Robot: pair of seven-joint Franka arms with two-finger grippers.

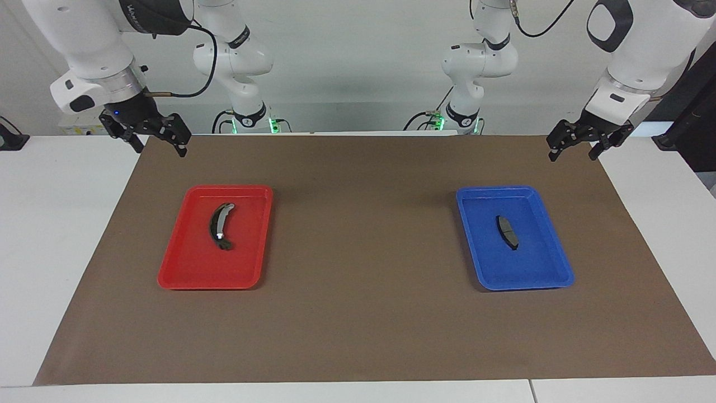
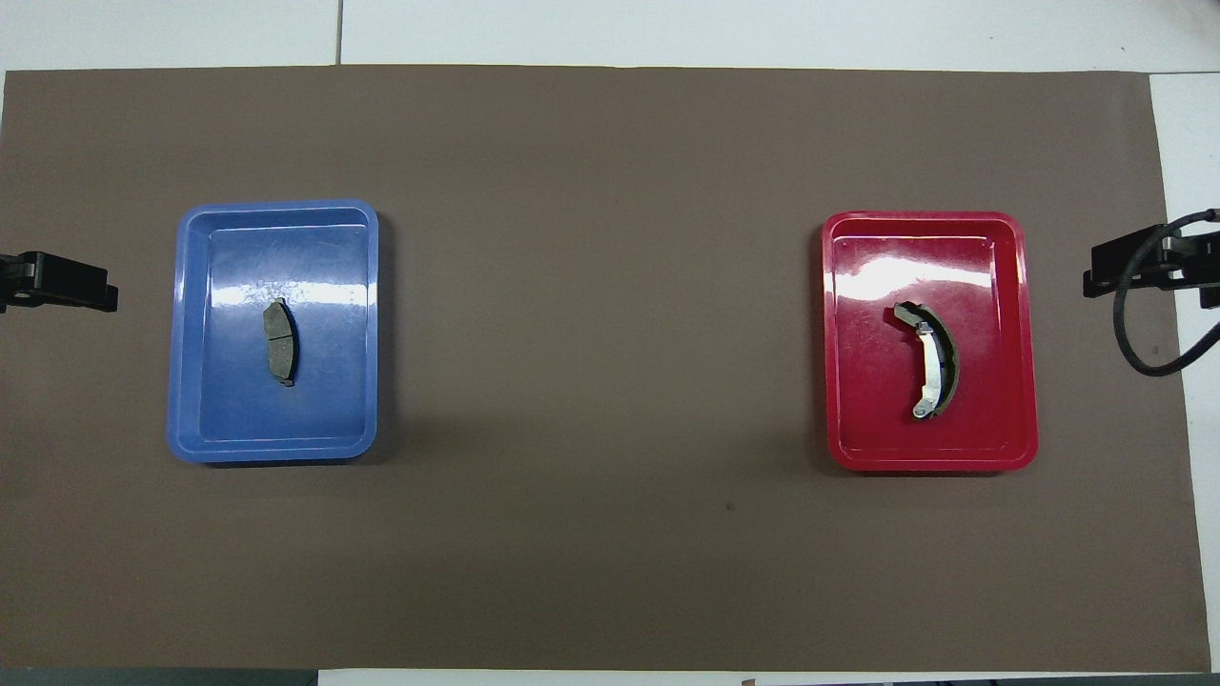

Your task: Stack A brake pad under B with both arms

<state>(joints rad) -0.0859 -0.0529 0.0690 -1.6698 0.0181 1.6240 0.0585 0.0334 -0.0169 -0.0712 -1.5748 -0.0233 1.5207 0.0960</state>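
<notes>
My left gripper [image 1: 575, 148] hangs spread and empty over the tabletop [image 1: 358, 313] at its own end. From it, the blue tray [image 1: 554, 246] lies farther out, holding the short pad [image 1: 508, 232], long axis running away from me. I judge this arm nearer. My right gripper [image 1: 152, 140], spread and empty too, waits by the red tray [image 1: 184, 268] with the curved shoe [image 1: 220, 225].

white arms [image 1: 89, 39], black cables [image 1: 204, 73]
</notes>
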